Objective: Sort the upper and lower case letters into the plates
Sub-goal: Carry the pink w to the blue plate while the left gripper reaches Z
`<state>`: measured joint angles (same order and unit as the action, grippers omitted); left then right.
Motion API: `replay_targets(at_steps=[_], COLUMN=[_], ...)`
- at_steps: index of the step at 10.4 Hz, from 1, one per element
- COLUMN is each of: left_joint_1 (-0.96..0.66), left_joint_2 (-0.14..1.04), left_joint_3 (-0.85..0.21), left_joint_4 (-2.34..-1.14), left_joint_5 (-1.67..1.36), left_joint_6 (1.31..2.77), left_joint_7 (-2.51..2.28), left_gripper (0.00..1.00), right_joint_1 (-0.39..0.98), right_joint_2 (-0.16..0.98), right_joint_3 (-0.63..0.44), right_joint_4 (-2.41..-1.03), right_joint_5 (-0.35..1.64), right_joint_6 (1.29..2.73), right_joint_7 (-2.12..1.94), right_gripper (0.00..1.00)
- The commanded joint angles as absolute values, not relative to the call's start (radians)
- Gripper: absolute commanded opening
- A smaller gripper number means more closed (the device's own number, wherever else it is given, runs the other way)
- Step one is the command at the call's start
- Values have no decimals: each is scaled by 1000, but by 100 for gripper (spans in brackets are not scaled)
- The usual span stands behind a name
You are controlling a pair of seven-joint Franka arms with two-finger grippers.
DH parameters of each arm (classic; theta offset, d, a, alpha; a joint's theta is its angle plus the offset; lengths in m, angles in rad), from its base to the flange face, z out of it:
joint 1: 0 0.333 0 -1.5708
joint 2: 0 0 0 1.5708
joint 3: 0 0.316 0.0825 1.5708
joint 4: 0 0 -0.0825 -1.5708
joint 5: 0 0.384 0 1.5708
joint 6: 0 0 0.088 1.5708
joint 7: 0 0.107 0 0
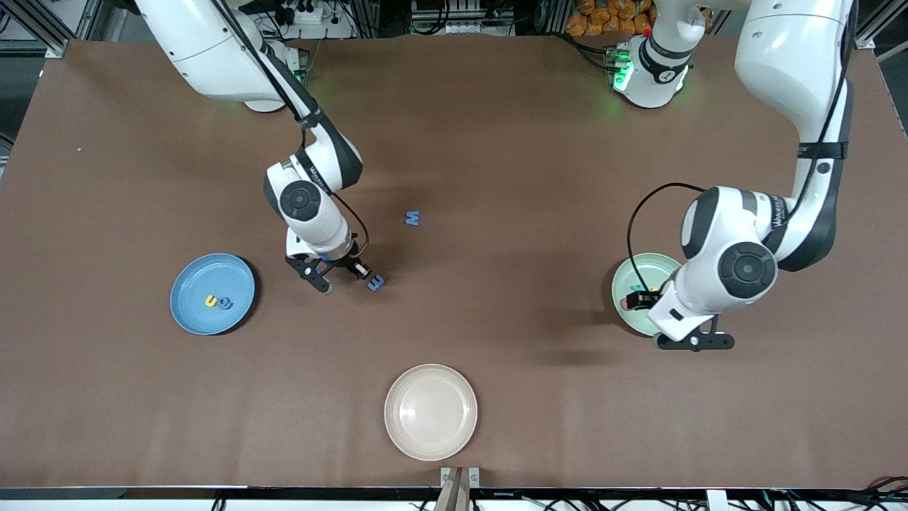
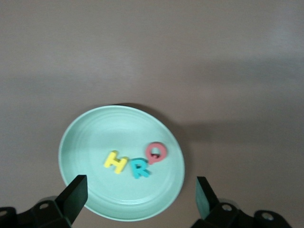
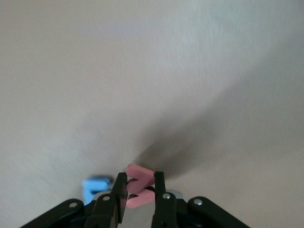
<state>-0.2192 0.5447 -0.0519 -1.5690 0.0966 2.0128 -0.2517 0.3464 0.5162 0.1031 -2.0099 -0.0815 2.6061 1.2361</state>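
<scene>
The right gripper (image 3: pixel 139 190) pinches a chunky red letter (image 3: pixel 139 185) low over the matte brown table (image 1: pixel 496 142), beside a blue letter (image 1: pixel 376 283). The left gripper (image 2: pixel 141 194), fingers spread, hangs over the glossy round mint plate (image 2: pixel 80 137) holding H, R, Q.

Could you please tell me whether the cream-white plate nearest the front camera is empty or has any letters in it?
Empty. The round cream-white plate shows only its bare inner surface in the front view, with no toy letters in it.
</scene>
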Motion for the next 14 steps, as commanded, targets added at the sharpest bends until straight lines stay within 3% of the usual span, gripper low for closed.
replay_targets(at_steps=[1, 3, 7, 11, 12, 13, 14], left_joint_1=[-296, -382, -572, -750, -787, -817, -837], left_joint_2=[528, 535, 595, 747, 780, 814, 853], left_joint_3=[-89, -129, -193, -216, -210, -201, -201], left_joint_4=[-1568, -1548, -1458, -1390, -1379, -1361, -1326], left_joint_5=[74, 75, 74, 75, 77, 77, 77], left_joint_6=[2000, 2000, 2014, 2211, 2227, 2243, 2264], left_joint_7=[-248, -348, -639, -866, -879, -909, -932], left_gripper=[100, 100, 97, 93, 91, 90, 90], right_joint_1=[267, 169, -33, -158, -161, -163, -169], right_joint_2=[494, 479, 469, 471, 468, 466, 466], right_joint_3=[106, 103, 97, 95, 95, 95, 94], right_joint_4=[-1903, -1862, -1856, -1861, -1862, -1862, -1864], right_joint_5=[-84, -86, -106, -107, -112, -129, -132], right_joint_6=[2483, 2366, 2301, 2244, 2235, 2224, 2223], right_joint_7=[1174, 1027, 777, 557, 552, 554, 551], right_gripper=[0, 0, 0, 0, 11, 45, 99])
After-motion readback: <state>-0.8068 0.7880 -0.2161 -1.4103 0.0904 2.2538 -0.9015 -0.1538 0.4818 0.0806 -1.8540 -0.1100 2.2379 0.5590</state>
